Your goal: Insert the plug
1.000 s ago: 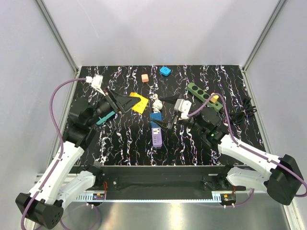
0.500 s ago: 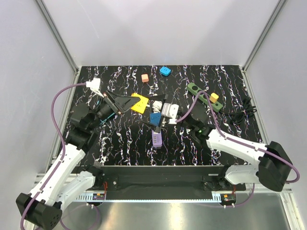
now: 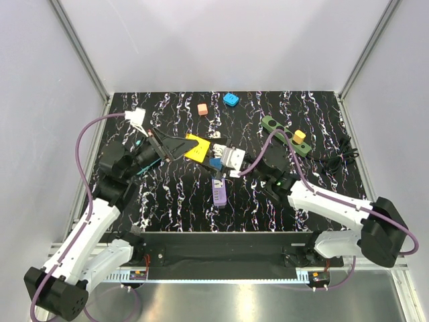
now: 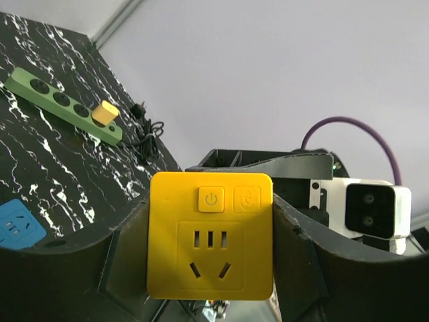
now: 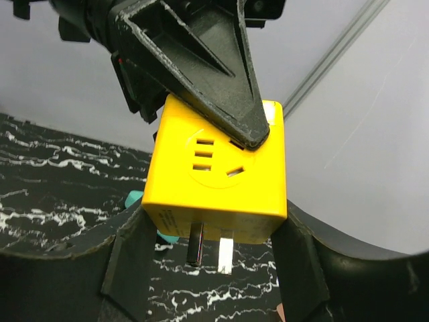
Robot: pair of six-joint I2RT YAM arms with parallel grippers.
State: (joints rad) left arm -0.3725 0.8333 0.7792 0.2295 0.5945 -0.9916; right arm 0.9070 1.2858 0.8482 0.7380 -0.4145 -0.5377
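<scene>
Since a second ago the right arm has swung left from mid-table, and the right gripper (image 3: 209,153) has narrowed from wide onto the yellow adapter (image 3: 196,146), which the left gripper (image 3: 184,145) has carried slightly right.

From above, both pincers meet over the table (image 3: 167,201), left of centre. The green power strip (image 3: 285,134) lies far right, well apart.

In the left wrist view, the left gripper (image 4: 211,268) clamps the yellow adapter (image 4: 211,235) by both sides (socket face toward the lens).

In the right wrist view, the right gripper (image 5: 214,268) hugs the yellow adapter (image 5: 221,174) above the table. Its fingers (image 5: 134,258) lie against both sides, the prongs (image 5: 196,245) point down, and a left finger (image 5: 208,60) rests on top.
</scene>
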